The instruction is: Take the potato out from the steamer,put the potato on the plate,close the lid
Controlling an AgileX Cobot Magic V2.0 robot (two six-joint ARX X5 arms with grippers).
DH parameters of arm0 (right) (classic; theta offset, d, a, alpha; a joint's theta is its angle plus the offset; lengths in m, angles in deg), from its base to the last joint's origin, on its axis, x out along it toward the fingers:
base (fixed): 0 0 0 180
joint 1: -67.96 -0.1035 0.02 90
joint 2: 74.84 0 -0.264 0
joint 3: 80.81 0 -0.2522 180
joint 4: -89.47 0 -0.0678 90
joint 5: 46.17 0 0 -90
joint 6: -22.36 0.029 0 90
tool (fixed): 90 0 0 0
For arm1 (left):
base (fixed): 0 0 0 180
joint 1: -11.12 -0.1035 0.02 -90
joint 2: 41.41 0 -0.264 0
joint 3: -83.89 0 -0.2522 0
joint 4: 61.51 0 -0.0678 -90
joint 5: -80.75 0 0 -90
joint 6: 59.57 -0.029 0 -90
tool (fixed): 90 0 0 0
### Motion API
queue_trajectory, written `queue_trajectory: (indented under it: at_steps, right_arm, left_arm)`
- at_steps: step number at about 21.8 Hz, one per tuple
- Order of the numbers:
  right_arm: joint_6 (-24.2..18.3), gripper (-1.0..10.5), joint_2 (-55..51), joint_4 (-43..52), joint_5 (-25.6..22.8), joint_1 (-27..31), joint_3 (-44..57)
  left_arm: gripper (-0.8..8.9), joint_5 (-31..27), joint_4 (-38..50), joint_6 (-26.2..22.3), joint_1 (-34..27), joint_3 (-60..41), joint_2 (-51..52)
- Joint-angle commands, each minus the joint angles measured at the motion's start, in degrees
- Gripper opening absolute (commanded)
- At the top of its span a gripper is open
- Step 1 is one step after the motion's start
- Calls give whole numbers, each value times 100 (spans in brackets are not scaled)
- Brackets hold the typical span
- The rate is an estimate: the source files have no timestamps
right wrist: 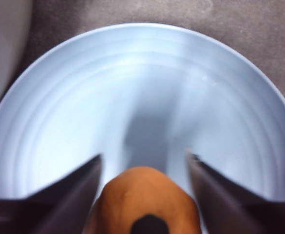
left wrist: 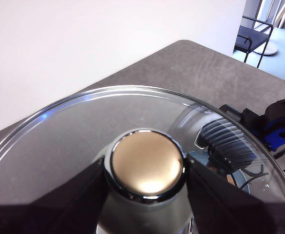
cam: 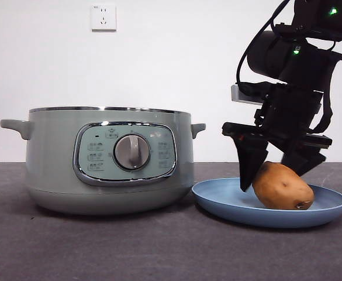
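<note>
We see the lumpy orange-brown potato (cam: 283, 187) resting on the shallow light-blue plate (cam: 229, 205), between the right gripper's (cam: 276, 170) released jaws; left gripper (left wrist: 146, 170) clamps the clear glass lid's (left wrist: 84, 126) knob.

- We see a matte-black right arm (cam: 293, 64) with boxy housings, a cylindrical joint, black cables and two green lights.
- Its right claw (cam: 276, 170) has two tapered, wedge-shaped black jaws.

wall (cam: 171, 58): plain white, evenly lit | wall socket (cam: 103, 17): white, high on the wall in the front view | bench (cam: 100, 246): dark grey, matte, mottled top, meeting the wall behind | chair (left wrist: 256, 38): black frame, beyond the bench's far corner in the left wrist view | floor (left wrist: 283, 58): pale grey
</note>
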Motion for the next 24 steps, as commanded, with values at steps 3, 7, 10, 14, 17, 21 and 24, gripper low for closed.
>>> queue_trajectory:
  at_steps: [3, 7, 10, 14, 17, 21, 24]
  right_arm:
    - [57, 478, -122, -50, -4, 0, -87]
    - [57, 476, -833, -199, -7, 0, -262]
    - [59, 473, -1696, -358, -11, 0, -275]
    - [111, 471, -3139, -627, -31, 0, -280]
    - [212, 470, -4124, -756, -31, 0, -282]
    - [295, 469, -5069, -885, -44, 0, -284]
    - [295, 469, -5348, -1062, -273, 4, -284]
  left_arm:
    - [-8, 33, 313, 42, 0, 70, 87]
    - [-8, 28, 601, 44, 0, 70, 61]
    - [-8, 4, 807, 66, 0, 70, -79]
    - [-8, -11, 903, 59, -2, 70, -553]
    - [-8, -13, 981, 11, -7, 70, -1040]
    - [-8, -11, 1073, 66, -22, 61, -1663]
    - [-8, -11, 1130, 162, -17, -9, -1908]
